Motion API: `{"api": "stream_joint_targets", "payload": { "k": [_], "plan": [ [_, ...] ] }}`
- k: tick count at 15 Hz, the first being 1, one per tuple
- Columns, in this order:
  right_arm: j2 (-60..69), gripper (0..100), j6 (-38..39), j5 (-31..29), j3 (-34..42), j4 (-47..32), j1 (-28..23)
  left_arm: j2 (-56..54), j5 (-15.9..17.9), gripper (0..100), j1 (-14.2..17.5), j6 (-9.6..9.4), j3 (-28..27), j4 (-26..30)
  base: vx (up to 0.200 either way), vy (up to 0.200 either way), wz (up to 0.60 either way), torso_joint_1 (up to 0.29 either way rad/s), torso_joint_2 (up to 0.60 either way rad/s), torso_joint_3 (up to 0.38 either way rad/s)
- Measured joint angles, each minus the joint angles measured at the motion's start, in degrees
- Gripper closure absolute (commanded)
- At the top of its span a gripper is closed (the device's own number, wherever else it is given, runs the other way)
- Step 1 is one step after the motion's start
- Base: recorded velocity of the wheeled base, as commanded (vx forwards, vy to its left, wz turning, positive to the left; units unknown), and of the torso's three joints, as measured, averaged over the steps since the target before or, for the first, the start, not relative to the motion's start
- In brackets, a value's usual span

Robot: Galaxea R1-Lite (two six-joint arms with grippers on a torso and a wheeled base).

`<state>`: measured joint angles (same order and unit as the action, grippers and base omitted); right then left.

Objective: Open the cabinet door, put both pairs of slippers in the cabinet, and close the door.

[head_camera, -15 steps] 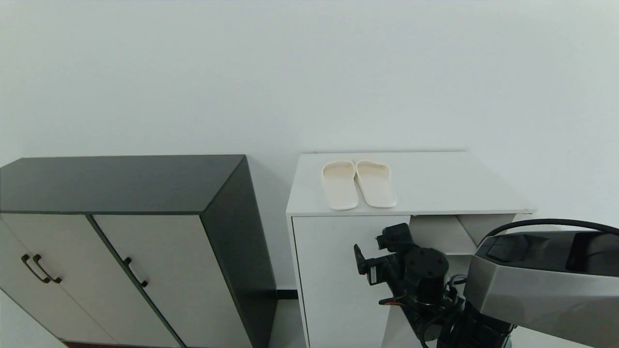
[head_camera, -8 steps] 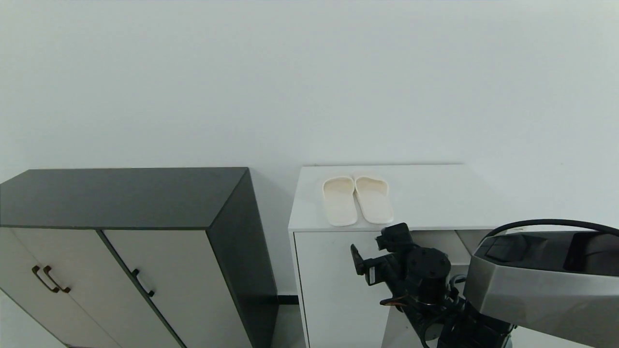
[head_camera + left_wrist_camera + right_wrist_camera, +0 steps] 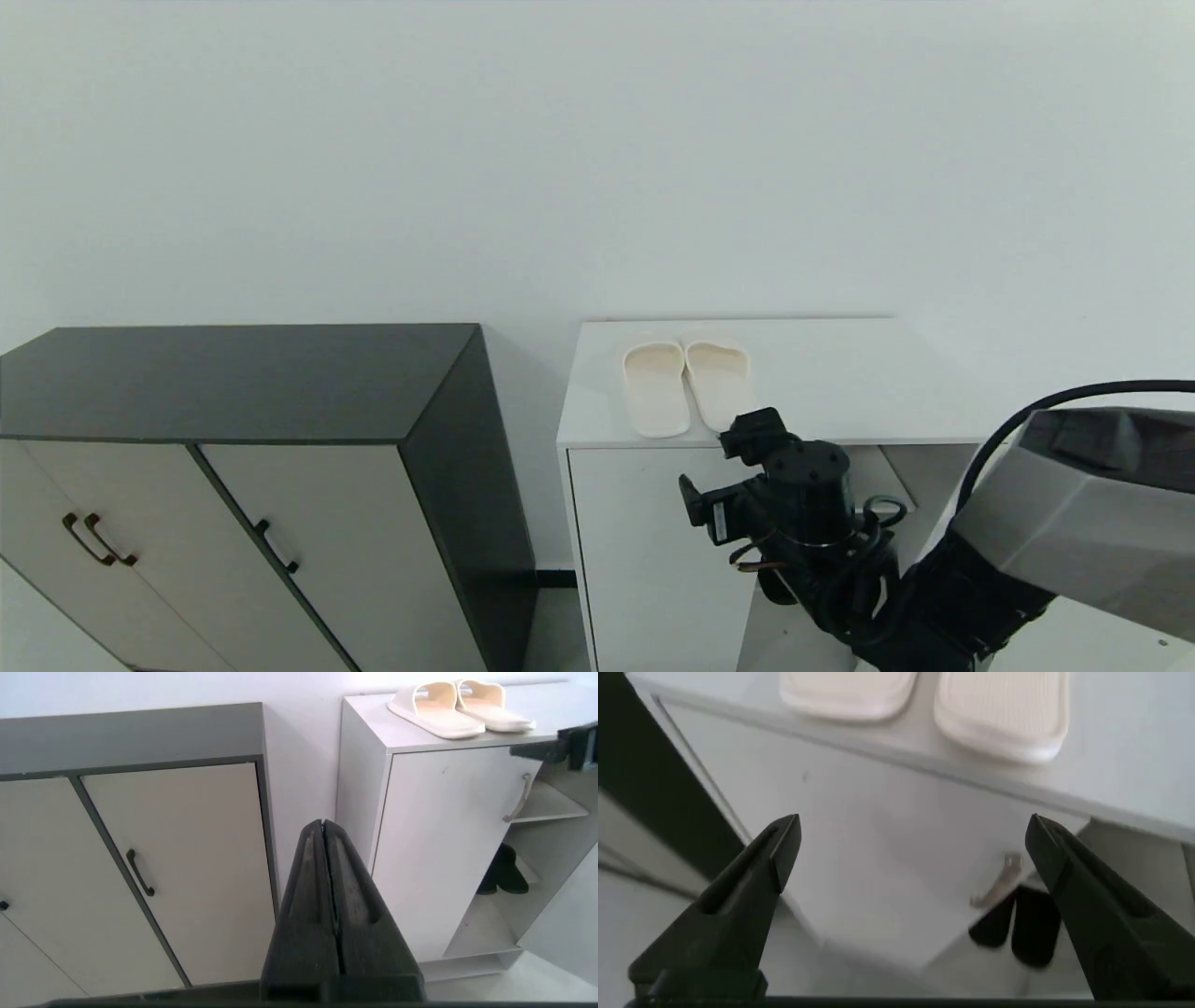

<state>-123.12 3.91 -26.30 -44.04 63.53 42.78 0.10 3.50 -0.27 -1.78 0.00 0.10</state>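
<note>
- Head view shows the right hand in front of the white cabinet, close below the front edge of its top.
- The cream slippers lie side by side on that top, just beyond this hand and a little higher, apart from it.
- By the left wrist view, the door stands open. A dark pair of slippers already sits low inside, under a shelf.
- So I judge the task partly done, with the opening finished and the cream pair still on top. The step in hand is fetching the cream pair.
- Right hand: its fingers are spread wide and touch nothing. The near ends of the cream slippers sit ahead of the gap, with the door handle below them.
- Left hand: its fingers are pressed together with nothing between them. It hangs well back from both the white cabinet and the dark grey cabinet beside it.
- The next move likely calls for lifting the right hand clear of the top's edge, then bringing it forward over the near ends of the slippers.
- The two lie touching, so one wide grip might take both. A grip set off-centre could leave one behind.
- The open door is close under the hand, so a low approach risks knocking it.
</note>
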Motion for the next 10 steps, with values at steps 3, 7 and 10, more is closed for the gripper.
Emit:
{"api": "stream_joint_targets", "payload": {
  "k": [3, 7, 10],
  "plan": [
    [6.69, 0, 5.88, -0.20, -8.02, -17.35, 0.60, 0.00, 0.00, 100, 0.00, -0.13, 0.00, 0.00, 0.000, 0.000, 0.00, 0.000, 0.00, 0.000],
    [9.37, 0, 11.17, -0.61, -15.79, -26.27, 0.85, 0.00, 0.02, 100, 0.00, -0.13, 0.00, 0.00, 0.050, 0.000, 0.00, 0.002, 0.00, 0.001],
    [8.52, 0, 11.28, -1.82, -16.48, -26.20, 0.82, 0.00, 0.02, 100, 0.02, -0.27, 0.00, -0.02, 0.200, 0.000, 0.00, -0.004, 0.00, 0.002]
  ]
}}
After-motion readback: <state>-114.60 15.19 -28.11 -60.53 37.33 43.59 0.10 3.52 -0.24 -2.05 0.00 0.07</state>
